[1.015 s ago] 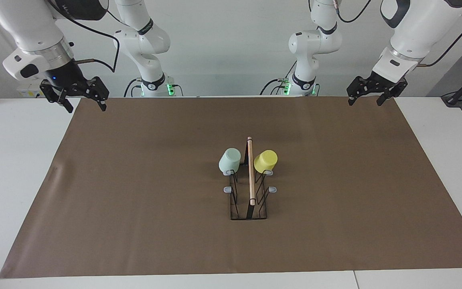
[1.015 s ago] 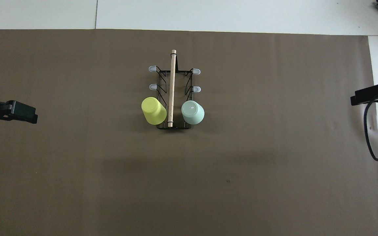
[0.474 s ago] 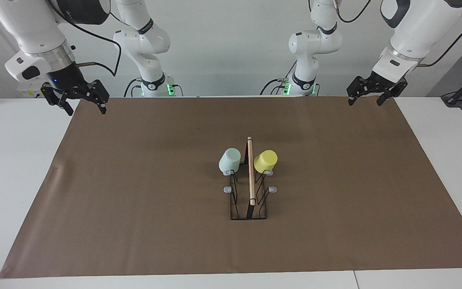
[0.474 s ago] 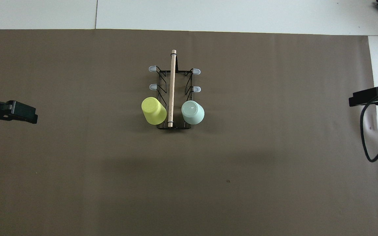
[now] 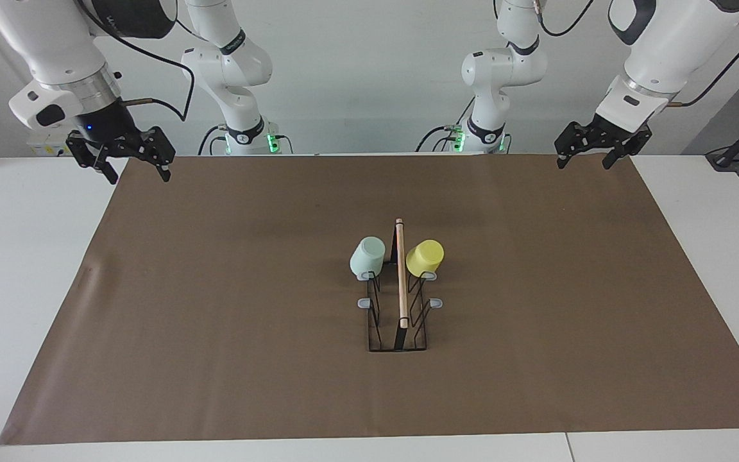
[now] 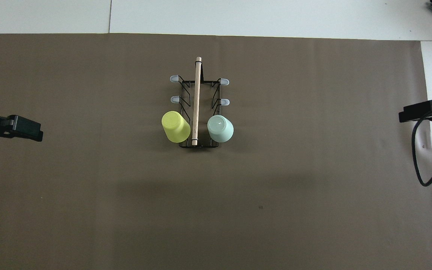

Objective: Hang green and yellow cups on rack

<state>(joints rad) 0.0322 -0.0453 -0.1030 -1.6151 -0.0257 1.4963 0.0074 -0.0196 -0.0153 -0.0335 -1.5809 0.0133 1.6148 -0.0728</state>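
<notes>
Facing view first, starting at the robots' end of the table: both arms hang up over the corners of the brown paper, empty and well apart from anything to do with the job. The right gripper is over the paper's corner at its own end, fingers spread, holding nothing. The left gripper is over the corner at the other end, fingers spread too, just as empty.

Out toward the middle of the paper stands the rack, its wooden handle running straight away from the robots. Both cups sit upside down on the pair of prongs nearest the robots, one either side of the handle: the green cup on the right arm's side, the yellow cup on the left arm's side, the green tilted inward, the yellow outward. The prongs farther along are bare.

From where I stand the hanging looks done. If a cup needed a nudge, each arm has its own cup on its own side, reaching inward across the rack's length.
</notes>
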